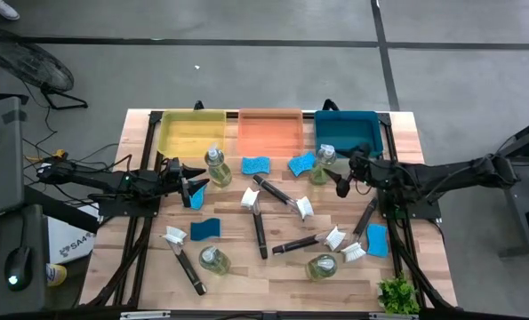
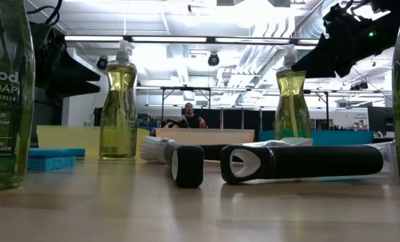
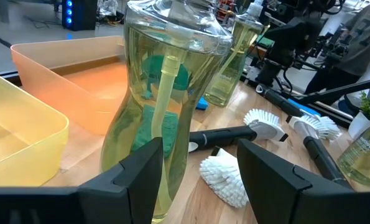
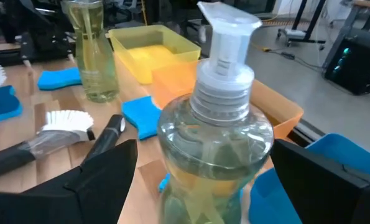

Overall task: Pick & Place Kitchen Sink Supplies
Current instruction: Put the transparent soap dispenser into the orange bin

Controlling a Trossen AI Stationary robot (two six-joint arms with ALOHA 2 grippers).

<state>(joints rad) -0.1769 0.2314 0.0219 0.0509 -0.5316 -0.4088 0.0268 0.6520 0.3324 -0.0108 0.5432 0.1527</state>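
Both arms are reaching for soap: the right gripper [image 1: 342, 182], fingers spread, is straddling a pump bottle [image 1: 322, 166]; the left gripper [image 1: 196, 185] is seemingly half-spread beside another bottle [image 1: 216, 168]. Next, each needs closing squarely.

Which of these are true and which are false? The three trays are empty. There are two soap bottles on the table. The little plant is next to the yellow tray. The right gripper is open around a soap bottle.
1. The three trays are empty: true. The yellow tray, orange tray and blue tray hold nothing.
2. Two soap bottles: false. There are four; one stands by the left gripper.
3. Plant beside the yellow tray: false. The plant sits at the opposite corner.
4. Right gripper open around a soap bottle: true.
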